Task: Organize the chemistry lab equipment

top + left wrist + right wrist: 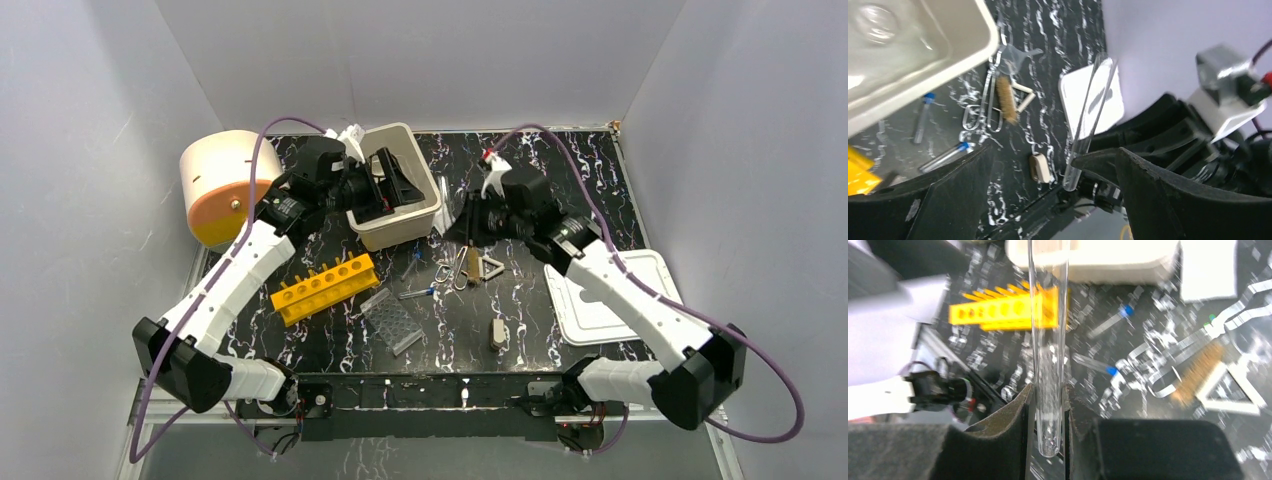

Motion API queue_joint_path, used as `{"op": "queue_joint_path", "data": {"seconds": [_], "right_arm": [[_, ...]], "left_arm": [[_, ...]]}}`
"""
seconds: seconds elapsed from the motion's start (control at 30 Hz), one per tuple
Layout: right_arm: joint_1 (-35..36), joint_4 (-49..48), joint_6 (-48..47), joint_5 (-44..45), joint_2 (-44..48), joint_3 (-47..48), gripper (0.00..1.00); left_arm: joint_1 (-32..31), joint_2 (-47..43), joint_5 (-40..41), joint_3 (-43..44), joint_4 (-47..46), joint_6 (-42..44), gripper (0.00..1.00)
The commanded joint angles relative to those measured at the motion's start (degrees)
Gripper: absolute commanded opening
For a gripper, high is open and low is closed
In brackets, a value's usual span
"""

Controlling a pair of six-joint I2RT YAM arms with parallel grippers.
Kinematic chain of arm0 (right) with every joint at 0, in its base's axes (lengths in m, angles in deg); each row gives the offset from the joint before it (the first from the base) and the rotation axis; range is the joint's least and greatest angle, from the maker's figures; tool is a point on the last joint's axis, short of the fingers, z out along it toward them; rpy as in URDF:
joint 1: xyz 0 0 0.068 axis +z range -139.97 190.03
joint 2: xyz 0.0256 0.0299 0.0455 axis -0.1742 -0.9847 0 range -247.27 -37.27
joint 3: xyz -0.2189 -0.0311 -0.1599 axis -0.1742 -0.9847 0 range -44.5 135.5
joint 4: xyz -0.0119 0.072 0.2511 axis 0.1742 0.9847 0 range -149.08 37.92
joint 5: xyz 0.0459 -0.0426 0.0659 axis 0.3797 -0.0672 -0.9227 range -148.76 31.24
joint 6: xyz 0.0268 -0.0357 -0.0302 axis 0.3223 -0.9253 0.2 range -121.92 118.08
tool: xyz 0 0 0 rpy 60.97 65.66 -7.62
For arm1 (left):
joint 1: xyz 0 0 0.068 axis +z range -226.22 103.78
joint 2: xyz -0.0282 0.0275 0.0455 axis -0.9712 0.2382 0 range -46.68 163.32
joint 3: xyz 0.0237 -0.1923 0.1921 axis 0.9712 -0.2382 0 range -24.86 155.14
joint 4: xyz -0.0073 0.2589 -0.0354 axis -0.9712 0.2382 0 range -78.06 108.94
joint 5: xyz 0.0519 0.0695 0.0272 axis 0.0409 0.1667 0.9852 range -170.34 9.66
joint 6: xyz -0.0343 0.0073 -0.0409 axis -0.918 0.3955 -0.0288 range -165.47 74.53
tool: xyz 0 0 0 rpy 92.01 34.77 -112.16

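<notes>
The clear glass test tube (1048, 340) hangs above the worktop (450, 335), just right of the beige tub (425, 215). The narrowed right hand (1048, 400) pinches it near its rounded end. That grip sits low on smooth glass, so the long free end may pivot or slide out, and a harder squeeze could crack it. The left hand (385, 185), spread wide and holding nothing, is at the tub. The tube's free end could clip it or the tub's rim.

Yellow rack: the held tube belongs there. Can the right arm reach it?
Probably, at a stretch: the yellow rack lies uncovered; only flat capped tubes lie between it and the right gripper.
</notes>
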Motion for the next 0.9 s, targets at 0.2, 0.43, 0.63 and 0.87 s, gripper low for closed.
{"op": "queue_joint_path", "data": {"seconds": [0.2,0.43,0.63,0.87], "right_arm": [[-2.35,-18.18,10.00,-21.47,-9.77,10.76,0.25],[-2.40,-21.60,11.58,-24.98,-11.77,10.46,0.25],[-2.85,-22.89,11.63,-26.64,-12.32,9.87,0.25],[-3.38,-24.41,11.85,-29.58,-13.79,10.06,0.25]], "left_arm": [[0.14,-0.85,-16.11,-7.16,-18.59,-9.46,0.70],[0.14,-0.84,-13.34,-7.24,-18.07,-9.01,0.48],[0.14,-0.41,-8.22,-7.04,-15.54,-8.09,0.33],[0.14,2.20,-12.05,-5.91,-14.26,-6.04,0.36]]}}
